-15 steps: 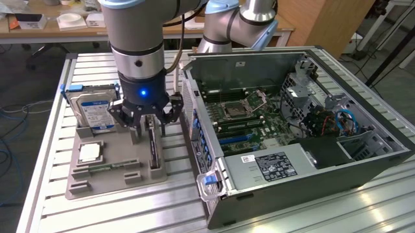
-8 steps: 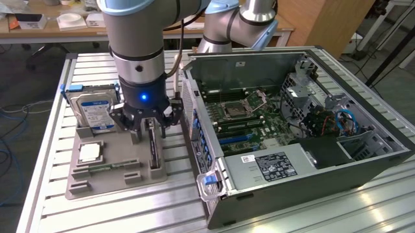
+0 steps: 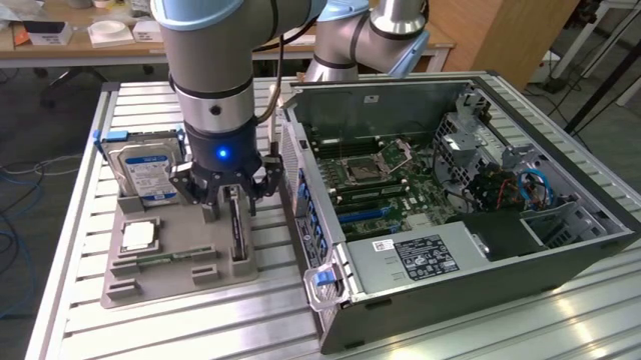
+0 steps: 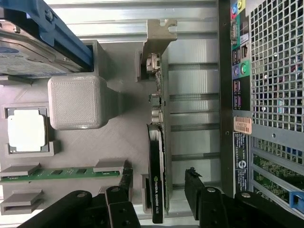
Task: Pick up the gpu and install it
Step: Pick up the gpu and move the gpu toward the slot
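The gpu (image 3: 237, 229) is a thin black card standing on edge in a slot of the grey tray (image 3: 176, 281). In the wrist view the gpu (image 4: 158, 142) has its grey metal bracket (image 4: 159, 35) at the far end. My gripper (image 3: 228, 196) hangs right over the card's end away from the bracket. It is open, and in the wrist view the gripper (image 4: 158, 178) has one black finger (image 4: 125, 179) on each side of the card, with a gap on both sides. Nothing is held.
The tray also holds a silver hard drive (image 3: 145, 174), a processor (image 3: 138, 236) and a green memory stick (image 3: 165, 259). The open computer case (image 3: 561, 259) stands close beside the tray, on the exterior view's right, with its motherboard (image 3: 376, 176) exposed. Everything rests on a slatted metal table (image 3: 200, 330).
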`<state>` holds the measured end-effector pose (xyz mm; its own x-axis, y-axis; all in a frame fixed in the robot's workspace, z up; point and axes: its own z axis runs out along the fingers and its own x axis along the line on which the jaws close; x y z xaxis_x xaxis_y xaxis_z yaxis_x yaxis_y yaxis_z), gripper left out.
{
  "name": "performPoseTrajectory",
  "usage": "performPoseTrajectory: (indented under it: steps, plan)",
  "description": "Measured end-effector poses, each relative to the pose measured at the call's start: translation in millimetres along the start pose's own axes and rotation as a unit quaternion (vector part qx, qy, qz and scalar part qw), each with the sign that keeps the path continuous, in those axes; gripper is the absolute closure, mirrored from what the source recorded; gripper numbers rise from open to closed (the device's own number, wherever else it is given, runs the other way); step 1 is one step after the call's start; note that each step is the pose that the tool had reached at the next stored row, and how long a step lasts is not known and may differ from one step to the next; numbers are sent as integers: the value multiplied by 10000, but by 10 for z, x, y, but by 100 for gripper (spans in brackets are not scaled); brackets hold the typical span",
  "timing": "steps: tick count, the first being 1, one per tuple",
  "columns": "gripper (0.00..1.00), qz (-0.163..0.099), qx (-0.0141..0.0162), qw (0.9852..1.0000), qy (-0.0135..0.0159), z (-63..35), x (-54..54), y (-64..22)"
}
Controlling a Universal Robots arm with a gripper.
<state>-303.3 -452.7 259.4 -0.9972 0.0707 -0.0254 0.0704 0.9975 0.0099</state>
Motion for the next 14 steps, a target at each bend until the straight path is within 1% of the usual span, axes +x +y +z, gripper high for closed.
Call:
performPoseTrajectory:
  steps: [5,14]
  plan:
    - [44,0,-2,10000,-1,4,0,0]
    - [44,0,-1,10000,-2,93,2,0]
